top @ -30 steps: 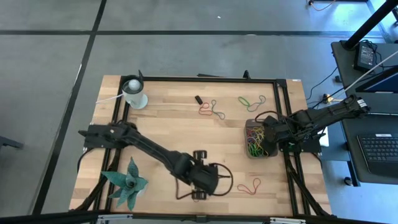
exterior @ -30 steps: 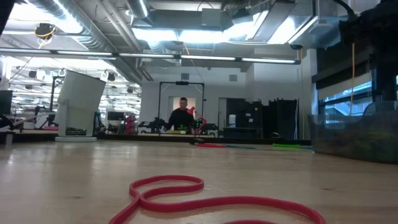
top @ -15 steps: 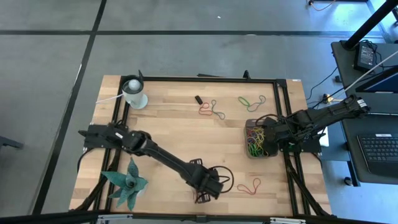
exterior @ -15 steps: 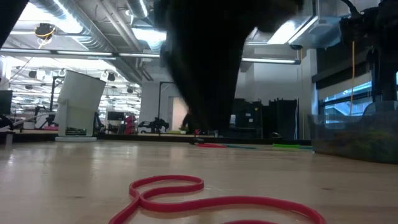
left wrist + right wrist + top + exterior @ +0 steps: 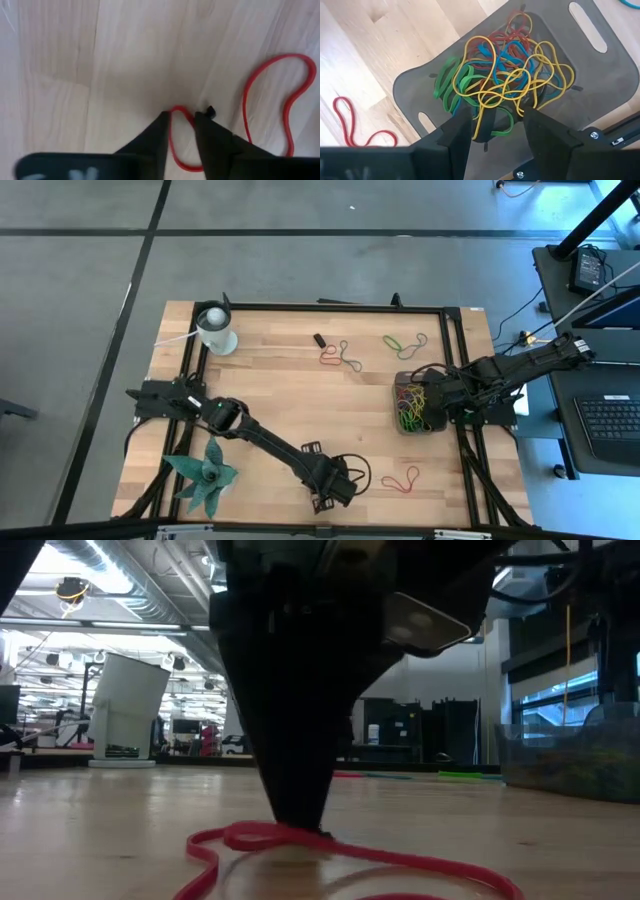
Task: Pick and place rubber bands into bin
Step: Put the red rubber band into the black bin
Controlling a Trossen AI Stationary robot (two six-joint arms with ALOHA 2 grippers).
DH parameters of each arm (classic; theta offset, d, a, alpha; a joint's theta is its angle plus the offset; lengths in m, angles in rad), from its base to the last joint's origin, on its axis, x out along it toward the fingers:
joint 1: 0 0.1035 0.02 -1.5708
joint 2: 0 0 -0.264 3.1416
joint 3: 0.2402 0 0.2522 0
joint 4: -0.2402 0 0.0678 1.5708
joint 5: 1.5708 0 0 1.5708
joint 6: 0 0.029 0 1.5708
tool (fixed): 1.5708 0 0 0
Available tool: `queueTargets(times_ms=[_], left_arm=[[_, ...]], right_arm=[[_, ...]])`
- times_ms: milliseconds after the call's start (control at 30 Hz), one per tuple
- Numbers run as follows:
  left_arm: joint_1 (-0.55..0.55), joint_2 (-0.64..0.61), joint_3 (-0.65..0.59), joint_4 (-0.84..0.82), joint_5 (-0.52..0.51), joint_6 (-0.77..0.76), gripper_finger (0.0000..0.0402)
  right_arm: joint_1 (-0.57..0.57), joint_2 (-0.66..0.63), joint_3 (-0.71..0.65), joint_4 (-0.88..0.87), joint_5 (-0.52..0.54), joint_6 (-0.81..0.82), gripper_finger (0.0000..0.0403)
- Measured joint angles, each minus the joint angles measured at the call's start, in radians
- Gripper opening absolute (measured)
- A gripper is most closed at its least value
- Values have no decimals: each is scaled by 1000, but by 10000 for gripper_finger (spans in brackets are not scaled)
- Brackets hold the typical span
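1. Pale wood planks make up the table (image 5: pixel 270 395), framed by black rails, with grey floor around it.
2. Near the front edge lies a red rubber band (image 5: pixel 402 480), a long pinched loop; in the high view its long axis runs slantwise, one end toward the left gripper (image 5: pixel 335 492) and the other toward the table's right side.
3. The left gripper stands down at the table at another red band, well to the left of that one. In the left wrist view its fingers (image 5: pixel 156 137) are part-way apart, with the end of the red strand (image 5: pixel 176 131) between them; whether they grip it cannot be told.
4. The low view shows the dark fingers (image 5: pixel 295 780) upright on this other red band (image 5: pixel 350 850).
5. The bin (image 5: pixel 436 423) sits at the table's right edge, its long axis running front to back, holding a tangle of yellow, green, blue and red rubber bands (image 5: pixel 505 80).
6. The right gripper (image 5: pixel 495 122) hovers over the bin, fingers part-way apart and empty.
7. More loose bands (image 5: pixel 340 354) lie near the table's back edge, beside a small black piece (image 5: pixel 319 340); a white cup (image 5: pixel 215 330) stands at the back left corner.
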Motion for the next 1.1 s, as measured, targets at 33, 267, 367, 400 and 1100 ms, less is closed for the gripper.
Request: queueTargets(times_ms=[33,267,367,400,1100], left_arm=[[0,0,-1,-3,12,0,74],[2,0,16,-23,62,-12,3],[4,12,76,-72,66,-21,2],[4,16,101,-94,70,-21,2],[100,-290,149,-333,-363,-41,2]], right_arm=[[0,0,0,2,0,0,182],[0,0,0,40,0,-16,182],[0,0,0,58,0,-17,182],[0,0,0,64,0,-18,182],[0,0,0,504,30,-279,181]])
